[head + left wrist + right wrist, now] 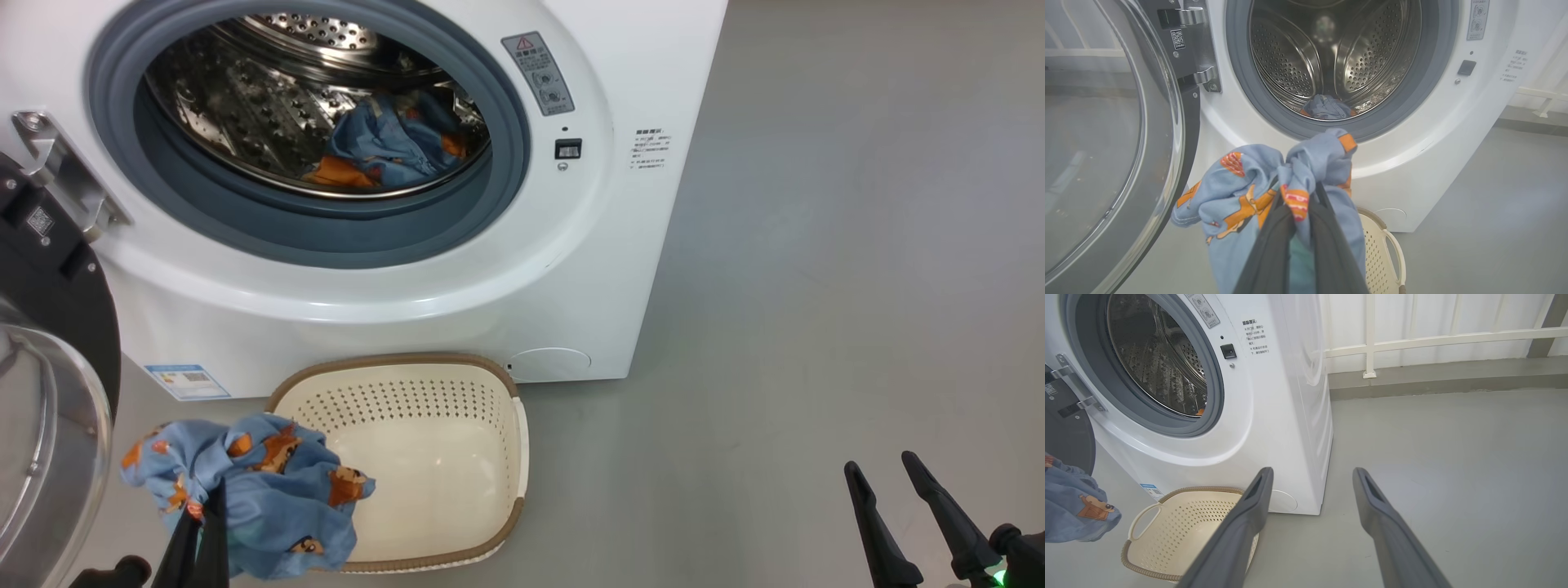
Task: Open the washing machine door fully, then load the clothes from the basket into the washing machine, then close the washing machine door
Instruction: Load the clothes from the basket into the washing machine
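Lower left, the left gripper point(208, 510) pinches a blue garment point(269, 482) over the empty basket's point(457, 359) left rim. Lower right, the right gripper point(880, 461) is spread. Dangling folds could catch on the grey ring point(326, 245) and spill short of the drum point(245, 98).

The right gripper point(1312, 471) is spread wide, nothing between its fingers, over the grey floor point(1453, 457). The basket point(1180, 522) stands on the floor just before the washing machine point(1274, 396). Blue clothes point(1073, 510) hang left of the basket.
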Available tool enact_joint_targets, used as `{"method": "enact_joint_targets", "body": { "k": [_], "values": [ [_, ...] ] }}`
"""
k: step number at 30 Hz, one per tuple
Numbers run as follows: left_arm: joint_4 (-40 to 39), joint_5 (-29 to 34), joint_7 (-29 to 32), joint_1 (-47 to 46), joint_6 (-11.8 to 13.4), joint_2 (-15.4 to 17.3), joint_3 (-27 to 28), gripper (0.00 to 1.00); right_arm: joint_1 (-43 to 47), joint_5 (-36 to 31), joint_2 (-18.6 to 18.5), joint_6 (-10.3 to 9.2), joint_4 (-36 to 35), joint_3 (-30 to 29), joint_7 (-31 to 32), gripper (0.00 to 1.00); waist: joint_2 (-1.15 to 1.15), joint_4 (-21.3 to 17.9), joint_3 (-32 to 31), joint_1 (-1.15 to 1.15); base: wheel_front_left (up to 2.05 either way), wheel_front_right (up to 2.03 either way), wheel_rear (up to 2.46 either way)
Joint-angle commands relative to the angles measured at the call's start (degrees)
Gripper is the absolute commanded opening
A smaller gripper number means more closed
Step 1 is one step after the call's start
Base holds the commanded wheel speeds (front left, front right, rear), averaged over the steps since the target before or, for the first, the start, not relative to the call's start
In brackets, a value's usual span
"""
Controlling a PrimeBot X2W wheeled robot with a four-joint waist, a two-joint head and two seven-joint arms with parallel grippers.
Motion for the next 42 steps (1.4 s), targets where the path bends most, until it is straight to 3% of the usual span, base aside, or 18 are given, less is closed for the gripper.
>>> {"method": "enact_joint_targets", "body": {
  "k": [1, 12, 27, 32, 39, 41, 42],
  "values": [
    [-2.55, -0.7, -0.77, -0.07, 0.78, 0.53, 1.47, 0.0, 0.36, -0.47, -0.86, 0.16, -1.51, 1.05, -0.28, 1.0, 0.0, -0.2, 0.09, 0.01, 0.0, 0.0, 0.0],
    [-2.5, -3.19, -0.78, -3.43, 1.08, 0.52, -0.59, 0.0, -1.07, -0.36, -0.21, 0.16, -1.94, 1.62, -0.28, 1.0, 0.0, -0.95, 2.66, 0.01, 0.0, 0.0, 0.0],
    [4.02, -0.23, -0.78, -32.7, -0.39, 0.9, -1.36, 0.0, -9.25, 0.73, 0.58, 0.16, -2.48, 2.93, -0.28, 1.0, 0.0, -4.38, 14.21, 0.01, 0.0, 0.0, 0.0],
    [11.53, -0.75, -0.78, -43.53, -0.49, 1.79, 0.9, 0.0, -11.56, 1.06, 1.15, 0.16, -2.48, 3.46, -0.28, 1.0, 0.0, -6.22, 17.34, 0.01, 0.0, 0.0, 0.0],
    [26.66, 2.05, -0.78, -55.42, -0.54, 5.55, 1.59, 0.0, -14.13, 1.5, 2.18, 0.16, -2.54, 4.22, -0.28, 1.0, 0.0, -9.03, 21.35, 0.01, 0.0, 0.0, 0.0],
    [31.19, 2.77, -0.78, -58.52, -0.54, 6.38, 1.47, 0.0, -14.72, 1.58, 2.4, 0.16, -2.46, 4.27, -0.28, 1.0, 0.0, -9.66, 22.36, 0.01, 0.0, 0.0, 0.0],
    [37.93, 4.18, -0.78, -64.08, -0.53, 7.94, 0.9, 0.0, -15.81, 1.73, 2.77, 0.16, -2.46, 4.51, -0.28, 1.0, 0.0, -10.96, 24.05, 0.01, 0.0, 0.0, 0.0]
  ]
}}
